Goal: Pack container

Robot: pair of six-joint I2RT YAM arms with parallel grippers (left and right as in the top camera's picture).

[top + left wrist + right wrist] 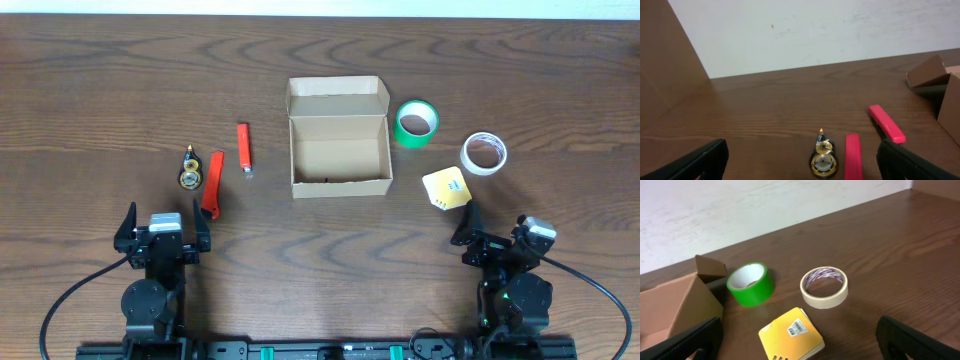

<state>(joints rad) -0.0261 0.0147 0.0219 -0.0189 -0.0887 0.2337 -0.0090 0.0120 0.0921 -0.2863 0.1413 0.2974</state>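
Two hands sit at the near side of the tabletop (100, 90), the left hand (166, 221) and the right hand (494, 226), each with its jaws spread wide and holding nothing. The container (339, 150), a tan cardboard box, stands near the middle of the tabletop, between the two hands and farther out than both. Its hinged lid is thrown back on the far side, so the mouth faces straight up. Inside, only plain cardboard floor and walls show. Just off its far right corner lies a green tape roll (416, 122), so close that contact cannot be judged. Farther right a cream tape roll (484, 153) lies flat, apart from the green one. A yellow block (446, 187) with a barcode label sits just beside the cream roll and close ahead of the right hand. Left of the container, across a strip of bare wood, lies a slim red piece (243, 146). Farther left a second red piece (212, 183) and a small black and gold object (189, 170) lie side by side, just ahead of the left hand. The far edge of the tabletop meets a pale wall (815, 30), well beyond the container's lid. Broad bare wood spreads over the far left and far right corners and the band between the container's near wall and the two hands.
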